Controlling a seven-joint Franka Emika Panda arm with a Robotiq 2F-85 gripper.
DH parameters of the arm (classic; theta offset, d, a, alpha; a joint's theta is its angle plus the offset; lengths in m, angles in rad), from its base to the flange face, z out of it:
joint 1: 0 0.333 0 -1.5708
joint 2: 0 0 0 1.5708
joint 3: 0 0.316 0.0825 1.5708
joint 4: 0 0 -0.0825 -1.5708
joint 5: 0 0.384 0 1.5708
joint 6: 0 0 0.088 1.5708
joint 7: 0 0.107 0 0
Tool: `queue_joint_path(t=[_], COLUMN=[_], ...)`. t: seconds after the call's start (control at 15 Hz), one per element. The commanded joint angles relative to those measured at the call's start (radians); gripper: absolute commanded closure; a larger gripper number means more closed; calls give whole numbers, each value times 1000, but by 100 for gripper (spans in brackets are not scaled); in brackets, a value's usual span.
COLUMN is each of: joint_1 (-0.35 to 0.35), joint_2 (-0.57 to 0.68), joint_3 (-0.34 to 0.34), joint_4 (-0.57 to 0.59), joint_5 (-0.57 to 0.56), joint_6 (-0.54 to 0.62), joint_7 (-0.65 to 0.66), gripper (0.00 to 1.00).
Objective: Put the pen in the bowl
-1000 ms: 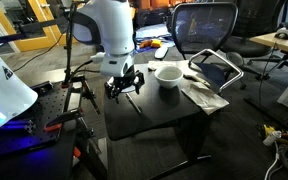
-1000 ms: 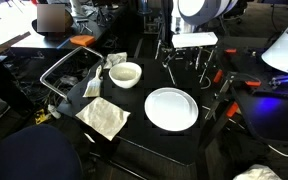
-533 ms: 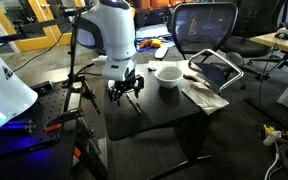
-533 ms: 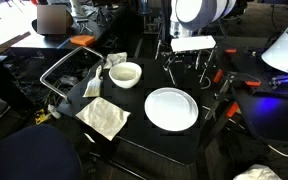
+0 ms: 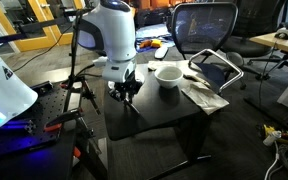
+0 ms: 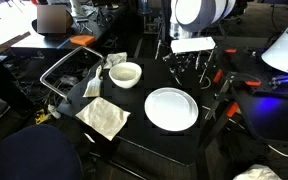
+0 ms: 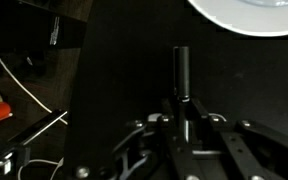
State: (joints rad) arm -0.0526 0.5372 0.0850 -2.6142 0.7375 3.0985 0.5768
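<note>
Nearby, plate beside gripper clasping pen, bowl

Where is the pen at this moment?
In the wrist view the pen is in the centre, over the black table, its near end clamped in the gripper and its far end pointing at the white plate.

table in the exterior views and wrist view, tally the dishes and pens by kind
bowl: 1
plate: 1
pen: 1
total: 3
</note>
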Motion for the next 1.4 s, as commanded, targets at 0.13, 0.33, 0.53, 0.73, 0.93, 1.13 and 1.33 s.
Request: queue_joint_path(t=[0.13,0.33,0.53,0.73,0.93,1.13,1.33], joint_1=[16,44,92,126,210,319,443], joint_2=[-1,-57,-137,-217,-277,-300,-293], joint_3=[-6,-36,-89,-131,-201,-286,-387], joint_4=[3,-28,-61,-75,-79,-62,-31], joint_5=[13,9,13,-1,-28,-72,-132], joint_6=[26,38,52,52,57,72,80], joint_7=[22,30,25,19,37,53,89], gripper=[97,97,97,97,97,97,97])
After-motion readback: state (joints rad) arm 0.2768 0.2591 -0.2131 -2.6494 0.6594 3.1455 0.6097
